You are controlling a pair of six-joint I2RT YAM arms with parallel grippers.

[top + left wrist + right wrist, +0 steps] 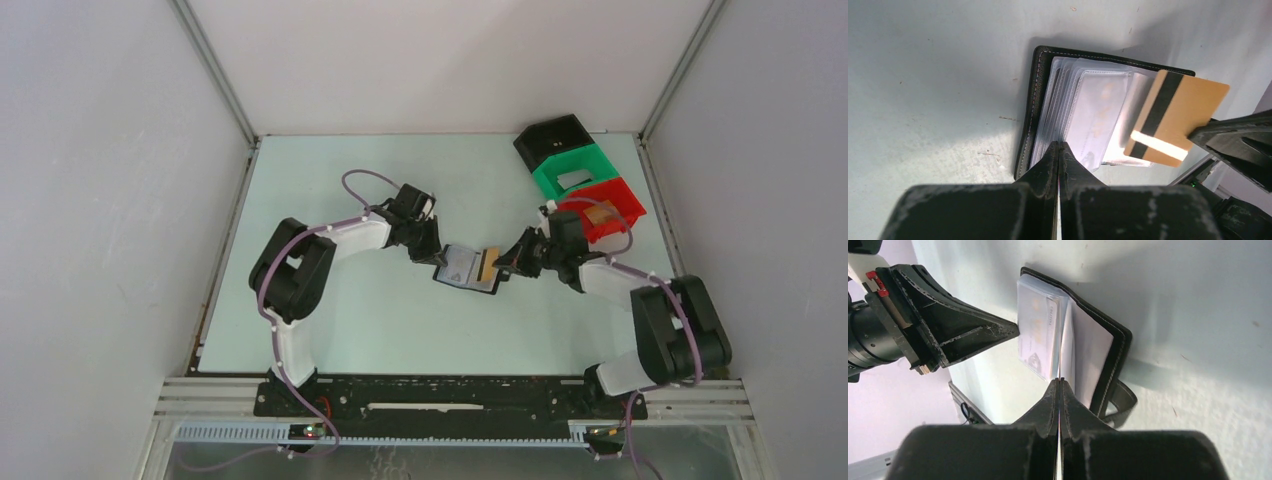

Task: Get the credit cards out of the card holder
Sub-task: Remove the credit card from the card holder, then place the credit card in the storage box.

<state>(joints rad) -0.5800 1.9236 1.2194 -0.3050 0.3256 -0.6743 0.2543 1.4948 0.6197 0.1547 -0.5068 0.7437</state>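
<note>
Left pincer [437, 257]: fingers together. Tips are pressed down on the left edge of the card holder [466, 268], onto the stack of clear sleeves. Can't tell whether a sleeve is nipped between them. Left wrist view shows the same: pincer [1058, 146] closed, with nothing visible in the gap.

Card holder [1034, 100] lies open and flat on the counter [350, 320], roughly mid-counter and a bit toward the right edge. Black leather cover is underneath, with the clear sleeves fanned on top. Credit cards [1095, 115] other than the tan one are pale and sit inside the sleeves. Right wrist view shows one with faint print [1035, 332] through the plastic. Closure tab [1122, 399] hangs off the holder's right-hand edge.

Tan card [1175, 117] has a black stripe and a glare band across it. It's out of the sleeves and tilted up over the right half of the holder. From above it's the tan strip [487, 265] between the two pincers.

Right pincer [508, 263] is clamped on the tan card's right edge. Its own camera sees the fingers [1050, 400] pressed together and the card edge-on, so the card can't be made out there.

Far right corner of the counter holds three open bins in a row: black bin [540, 150], green bin [545, 182], red bin [628, 203]. A tan piece [600, 213] lies in the red bin.
</note>
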